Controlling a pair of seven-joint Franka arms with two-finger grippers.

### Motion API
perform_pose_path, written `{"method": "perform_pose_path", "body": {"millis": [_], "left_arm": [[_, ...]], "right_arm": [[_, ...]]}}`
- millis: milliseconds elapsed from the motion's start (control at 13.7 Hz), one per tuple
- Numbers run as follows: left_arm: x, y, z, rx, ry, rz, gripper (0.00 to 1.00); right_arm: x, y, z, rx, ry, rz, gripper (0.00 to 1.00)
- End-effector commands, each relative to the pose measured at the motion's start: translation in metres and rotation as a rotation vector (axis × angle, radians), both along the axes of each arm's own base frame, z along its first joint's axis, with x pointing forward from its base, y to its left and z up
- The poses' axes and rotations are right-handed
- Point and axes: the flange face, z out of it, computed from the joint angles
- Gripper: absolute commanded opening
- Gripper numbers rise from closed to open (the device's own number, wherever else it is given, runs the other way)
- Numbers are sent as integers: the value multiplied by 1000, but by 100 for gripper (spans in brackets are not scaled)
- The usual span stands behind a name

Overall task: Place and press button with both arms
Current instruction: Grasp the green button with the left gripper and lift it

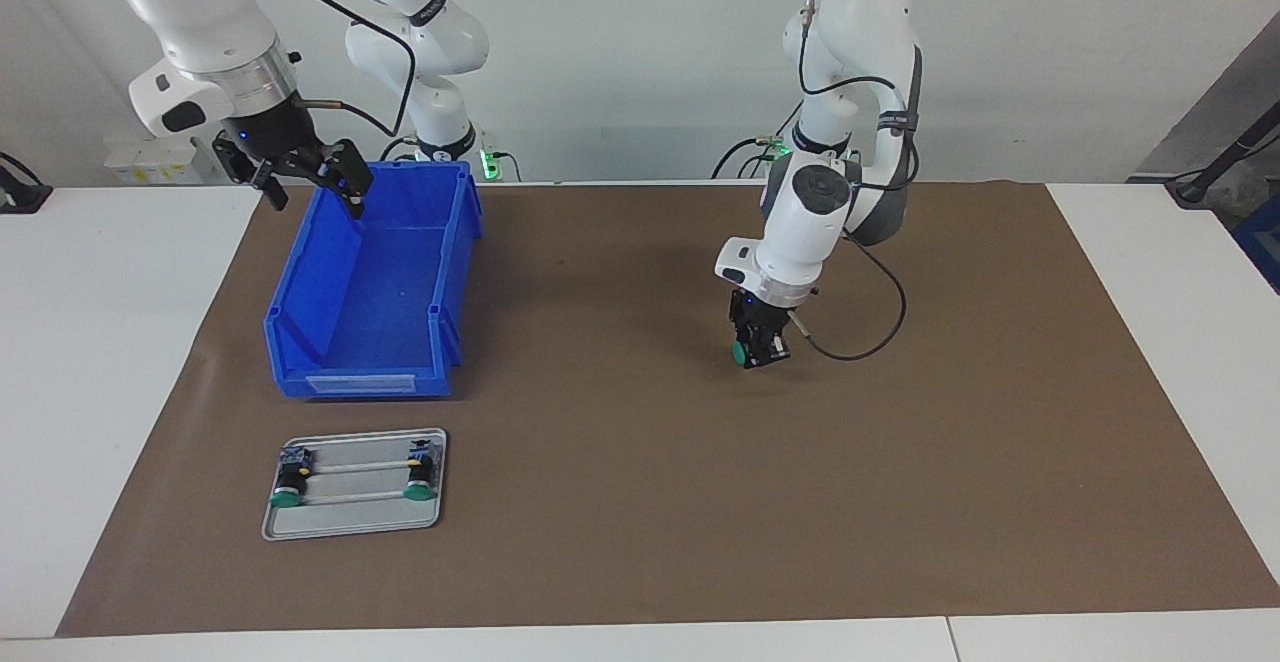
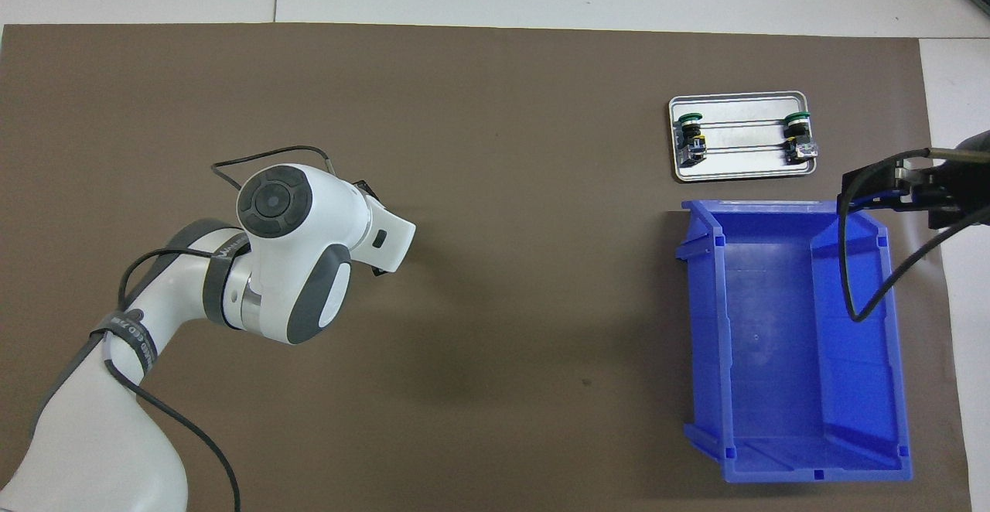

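Button (image 1: 739,352): clamped in left gripper (image 1: 757,350), raised over bare brown mat (image 1: 640,422); long axis near level, green cap facing the right arm's end.
Right gripper (image 1: 305,174): fingers spread, holding nothing, over blue bin (image 1: 372,292) rim.
Tray (image 1: 355,519): 2 more buttons (image 1: 290,487) lying flat.

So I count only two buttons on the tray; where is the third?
The third button is held in the left tool, up over the bare brown mat toward the left arm's end, apart from the grey tray.
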Motion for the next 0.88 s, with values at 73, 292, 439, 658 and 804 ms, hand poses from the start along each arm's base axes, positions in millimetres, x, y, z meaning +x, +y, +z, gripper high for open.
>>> {"method": "perform_pose_path", "body": {"millis": [73, 292, 439, 658, 804], "left_arm": [[26, 30, 38, -31, 93, 55, 0], [46, 85, 70, -116, 190, 49, 0], [54, 133, 80, -145, 245, 18, 0], [54, 209, 83, -315, 270, 1, 0], [48, 252, 78, -393, 265, 5, 0]], "right_arm": [[0, -6, -6, -14, 13, -11, 100], [-5, -14, -15, -13, -7, -13, 100], [-1, -15, -13, -14, -33, -10, 100], [0, -18, -13, -14, -40, -14, 100], [1, -24, -12, -14, -44, 0, 100]]}}
